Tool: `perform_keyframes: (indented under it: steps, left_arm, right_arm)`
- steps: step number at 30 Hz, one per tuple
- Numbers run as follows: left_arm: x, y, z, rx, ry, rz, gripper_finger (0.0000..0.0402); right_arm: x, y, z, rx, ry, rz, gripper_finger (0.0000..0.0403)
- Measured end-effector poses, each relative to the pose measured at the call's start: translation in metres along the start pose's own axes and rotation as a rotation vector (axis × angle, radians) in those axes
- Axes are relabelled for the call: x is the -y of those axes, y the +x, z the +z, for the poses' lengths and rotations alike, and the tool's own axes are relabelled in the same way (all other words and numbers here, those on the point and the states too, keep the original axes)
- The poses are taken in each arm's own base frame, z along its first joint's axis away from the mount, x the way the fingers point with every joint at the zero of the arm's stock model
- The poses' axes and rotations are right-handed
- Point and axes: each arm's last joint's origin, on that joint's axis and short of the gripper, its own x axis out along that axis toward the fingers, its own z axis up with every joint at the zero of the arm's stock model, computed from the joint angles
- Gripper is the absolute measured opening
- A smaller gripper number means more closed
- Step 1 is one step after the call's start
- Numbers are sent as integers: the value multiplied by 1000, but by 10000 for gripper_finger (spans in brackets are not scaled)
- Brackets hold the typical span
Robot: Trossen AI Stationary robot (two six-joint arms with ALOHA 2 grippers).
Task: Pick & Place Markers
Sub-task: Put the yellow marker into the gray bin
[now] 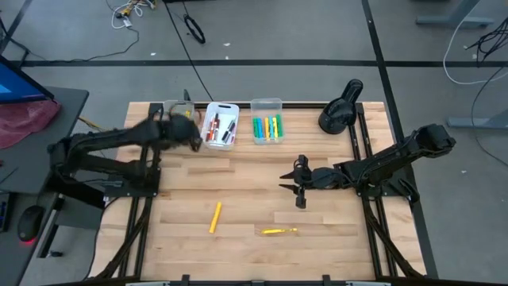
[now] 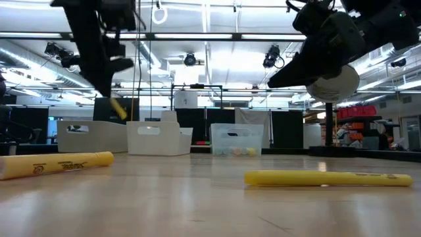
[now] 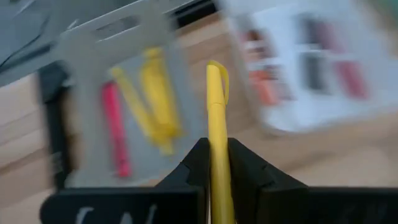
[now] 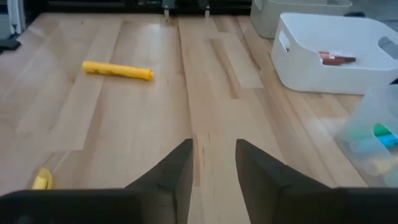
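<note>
I am looking down on the left arm stretching across the back-left part of the table [image 1: 238, 183], its left gripper [image 1: 189, 137] hanging just beside the white bin [image 1: 221, 125] and near a grey bin [image 3: 93, 93] at the far edge. Its fingers [image 3: 249, 180] are clenching a yellow marker [image 3: 217, 130], which is sticking straight out between them; the stick is sitting squarely in the gap, pinched on both sides. In the left wrist view the grey bin ahead is holding yellow and red markers [image 3: 143, 106], and the white bin is holding red, orange and dark ones.

The right arm is reaching in from the right side, its right gripper [image 1: 299, 189] hovering over bare wood near the table's middle. In its wrist view the two fingers [image 4: 168, 174] are standing apart with nothing between them, so I am reading it as released.

One loose yellow marker [image 1: 215, 217] is lying on the front-left part of the table and a second loose yellow marker [image 1: 278, 231] is lying front-centre, both well apart from the right gripper. The low view is showing dark print along both, too small for me to read. The clear bin [image 1: 267, 119] at the back is holding green, yellow and blue markers.
</note>
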Motion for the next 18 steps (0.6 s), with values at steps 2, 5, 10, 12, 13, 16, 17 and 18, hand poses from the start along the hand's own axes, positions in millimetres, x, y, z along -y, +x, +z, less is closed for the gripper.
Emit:
perform_keyframes:
  steps: [2,5,10,12,13,16,17,18]
  left_arm:
    - [-16,13,10,-48,-19,69,35]
    - [-36,33,22,-102,-35,176,35]
    - [-57,62,33,-178,-80,285,48]
    - [-59,73,36,-201,-78,298,64]
    - [-60,78,37,-212,-75,302,70]
    - [-58,93,38,-237,-51,313,77]
    - [-57,98,38,-244,-38,314,77]
    - [-55,102,39,-249,-25,315,76]
  right_arm:
    - [0,0,1,8,1,1,118]
    - [0,0,1,11,-7,1,115]
    - [0,0,1,10,-7,1,114]
    - [0,0,1,10,-7,1,114]
    - [0,0,1,10,-7,1,114]
    - [0,0,1,11,-7,1,114]
    - [0,0,1,11,-7,1,114]
    - [0,0,1,11,-7,1,114]
